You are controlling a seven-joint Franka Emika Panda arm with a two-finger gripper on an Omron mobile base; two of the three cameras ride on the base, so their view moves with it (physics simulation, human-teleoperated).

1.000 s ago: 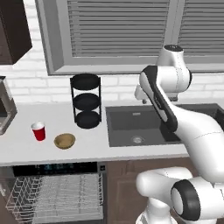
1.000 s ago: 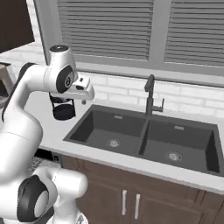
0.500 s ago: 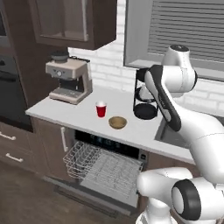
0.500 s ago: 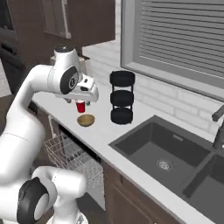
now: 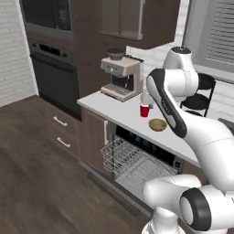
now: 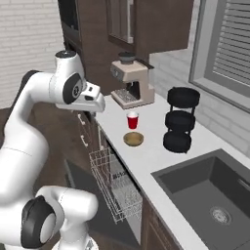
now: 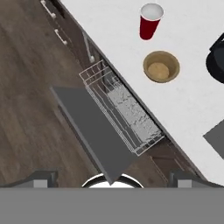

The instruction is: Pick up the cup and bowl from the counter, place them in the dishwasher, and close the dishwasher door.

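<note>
Cup (image 7: 149,22) stands upright on the counter (image 7: 192,100), at 12 o'clock in hand view. Prob. light, thin plastic, a bit slippy, so pinch it gently round the middle, not the rim. Bowl (image 7: 161,67) sits just beside it, toward 6 o'clock from the cup. Looks stiff and light; take it by the rim. Dishwasher door (image 7: 89,127) lies open, rack (image 7: 124,111) pulled out above it. End effector (image 7: 111,177) is spread wide, holding nothing, well apart from both.
</note>
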